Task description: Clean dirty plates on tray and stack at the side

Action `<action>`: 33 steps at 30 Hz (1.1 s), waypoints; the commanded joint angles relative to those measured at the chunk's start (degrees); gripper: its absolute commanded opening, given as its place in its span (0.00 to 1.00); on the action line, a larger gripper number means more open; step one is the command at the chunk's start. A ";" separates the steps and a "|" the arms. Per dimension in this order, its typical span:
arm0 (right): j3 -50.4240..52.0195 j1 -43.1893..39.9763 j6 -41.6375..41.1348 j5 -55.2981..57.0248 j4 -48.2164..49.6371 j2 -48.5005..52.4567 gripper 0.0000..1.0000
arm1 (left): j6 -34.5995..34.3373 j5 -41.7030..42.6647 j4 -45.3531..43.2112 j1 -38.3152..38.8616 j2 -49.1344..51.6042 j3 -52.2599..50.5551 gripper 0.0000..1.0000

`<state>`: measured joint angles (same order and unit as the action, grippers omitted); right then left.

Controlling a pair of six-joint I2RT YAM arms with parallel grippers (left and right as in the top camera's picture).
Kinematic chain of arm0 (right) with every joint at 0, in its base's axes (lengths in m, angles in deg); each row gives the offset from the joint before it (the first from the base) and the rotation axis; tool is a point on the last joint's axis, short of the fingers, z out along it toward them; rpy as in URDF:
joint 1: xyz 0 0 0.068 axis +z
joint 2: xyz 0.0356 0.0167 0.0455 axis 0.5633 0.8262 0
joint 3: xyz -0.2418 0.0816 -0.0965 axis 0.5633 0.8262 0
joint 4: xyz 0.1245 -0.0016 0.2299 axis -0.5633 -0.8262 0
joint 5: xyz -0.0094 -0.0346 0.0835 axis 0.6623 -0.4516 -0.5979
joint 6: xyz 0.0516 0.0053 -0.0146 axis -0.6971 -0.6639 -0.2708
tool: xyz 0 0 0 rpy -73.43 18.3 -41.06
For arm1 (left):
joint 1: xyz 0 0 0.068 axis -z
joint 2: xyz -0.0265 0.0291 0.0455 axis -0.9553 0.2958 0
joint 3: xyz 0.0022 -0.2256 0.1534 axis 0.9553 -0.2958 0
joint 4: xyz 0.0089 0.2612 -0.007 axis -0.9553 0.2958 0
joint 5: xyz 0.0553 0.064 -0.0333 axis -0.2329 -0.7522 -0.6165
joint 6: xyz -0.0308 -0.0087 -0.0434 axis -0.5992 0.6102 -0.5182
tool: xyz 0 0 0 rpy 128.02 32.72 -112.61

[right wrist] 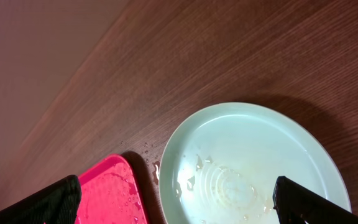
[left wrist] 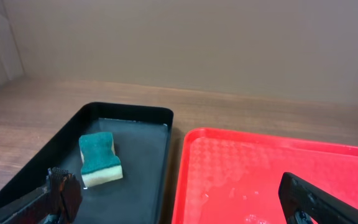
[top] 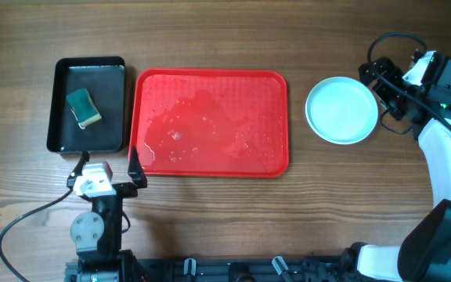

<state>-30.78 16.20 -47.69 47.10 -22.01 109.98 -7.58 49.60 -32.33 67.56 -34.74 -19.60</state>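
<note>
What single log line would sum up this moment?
tray: wet, no plates | turquoise plate: on table beside tray | sponge: in black tray | left gripper: open | right gripper: open

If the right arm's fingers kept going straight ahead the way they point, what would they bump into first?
Probably the pale turquoise plate: it lies straight ahead between the right gripper's open fingers, though depth is hard to judge.

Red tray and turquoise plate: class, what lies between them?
Nothing solid: bare table between tray and plate overhead; right wrist view shows water droplets there.
</note>
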 commanded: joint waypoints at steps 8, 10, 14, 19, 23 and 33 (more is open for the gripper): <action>-0.48 0.11 -0.37 -0.68 0.09 0.17 1.00 | 0.44 -0.15 0.04 0.26 -0.39 -0.26 1.00; -0.48 0.11 -0.37 -0.68 0.11 0.17 1.00 | 0.44 -0.15 0.04 0.26 -0.39 -0.26 1.00; -0.48 0.11 -0.35 -0.70 0.11 0.17 1.00 | 0.44 -0.15 0.04 0.26 -0.39 -0.26 1.00; -0.48 0.11 -0.35 -0.68 0.11 0.17 1.00 | 0.44 -0.15 0.04 0.26 -0.39 -0.26 1.00; -0.48 0.11 -0.35 -0.68 0.11 0.17 1.00 | 0.44 -0.15 0.04 0.26 -0.39 -0.26 1.00; -0.28 0.22 -0.20 3.17 0.24 0.26 1.00 | 0.44 -0.15 0.04 0.26 -0.39 -0.26 1.00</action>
<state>-30.78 16.20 -47.69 48.43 -22.01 109.98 -7.60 49.60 -32.31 67.56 -34.72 -19.60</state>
